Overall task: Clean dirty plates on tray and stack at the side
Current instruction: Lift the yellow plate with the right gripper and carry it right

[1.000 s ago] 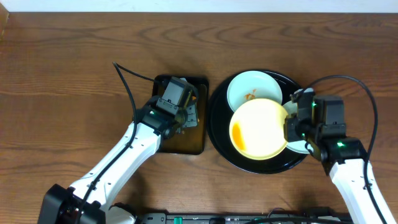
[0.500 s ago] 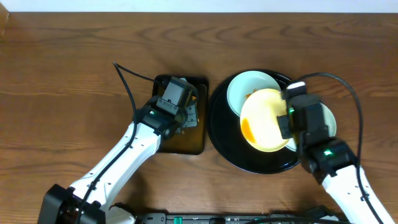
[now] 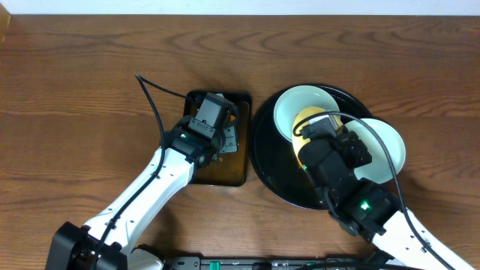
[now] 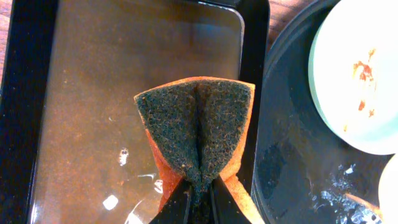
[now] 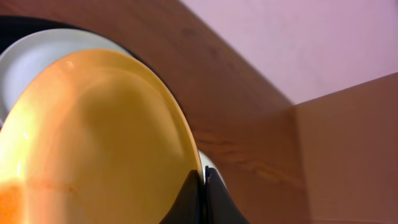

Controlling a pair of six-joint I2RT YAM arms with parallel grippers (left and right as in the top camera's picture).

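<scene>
Fingers [image 5: 186,202] of the right gripper [image 5: 200,190] pinch the rim of the cream-yellow plate [image 5: 93,143], tipped on edge above the black tray [image 3: 274,180]. Left gripper [image 4: 198,200] clamps a folded sponge [image 4: 196,134] over the rectangular tray [image 4: 255,62], left of the plate, so the sponge likely has to travel rightward.

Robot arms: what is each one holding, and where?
The left jaws pinch the folded sponge at one edge; right jaws clamp the yellow plate by its rim.

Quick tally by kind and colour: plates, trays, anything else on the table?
Mint-white plates: 2
Cream-yellow plate: 1
Round black tray: 1
Rectangular dark tray: 1
Sponge: 1
Total: 6
</scene>
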